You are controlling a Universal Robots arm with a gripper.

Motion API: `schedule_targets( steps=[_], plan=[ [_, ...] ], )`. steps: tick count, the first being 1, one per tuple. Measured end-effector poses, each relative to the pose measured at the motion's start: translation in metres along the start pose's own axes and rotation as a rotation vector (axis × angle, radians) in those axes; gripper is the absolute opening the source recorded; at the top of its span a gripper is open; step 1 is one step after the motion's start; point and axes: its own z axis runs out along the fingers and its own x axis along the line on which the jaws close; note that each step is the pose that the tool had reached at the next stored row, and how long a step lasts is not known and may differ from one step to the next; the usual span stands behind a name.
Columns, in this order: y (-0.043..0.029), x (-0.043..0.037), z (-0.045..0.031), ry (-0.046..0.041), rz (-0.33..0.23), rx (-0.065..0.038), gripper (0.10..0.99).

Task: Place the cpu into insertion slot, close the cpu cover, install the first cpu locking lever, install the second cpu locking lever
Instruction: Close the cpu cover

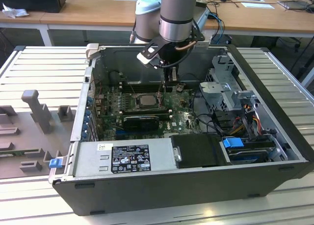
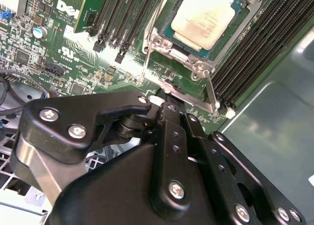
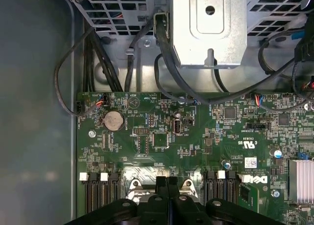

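Note:
The cpu (image 2: 203,16), a flat square chip with a pale top, lies in the insertion slot (image 1: 132,101) on the green motherboard (image 3: 196,136). The grey metal cpu cover (image 2: 169,44) frames the chip. A thin metal locking lever (image 2: 210,87) runs along one side of the socket, and a bright bar meets it at the corner. My gripper (image 2: 169,106) hangs just beside that edge of the socket with its black fingers (image 3: 161,183) pressed together. Whether the tips touch the bar I cannot tell. In the exterior view the gripper (image 1: 169,85) stands at the socket's right side.
Long black memory slots (image 2: 255,43) flank the socket on both sides. A grey drive cage (image 3: 211,28) with black cables (image 3: 167,53) sits past the board's edge. The power supply (image 1: 122,158) and case walls (image 1: 93,87) box in the board.

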Motion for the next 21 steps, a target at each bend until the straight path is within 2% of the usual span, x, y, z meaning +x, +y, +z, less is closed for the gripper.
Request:
schedule_targets(
  steps=[21],
  plan=[
    [-0.0085, -0.0001, -0.0002, 0.0001, 0.000, 0.000, 0.106]
  ],
)
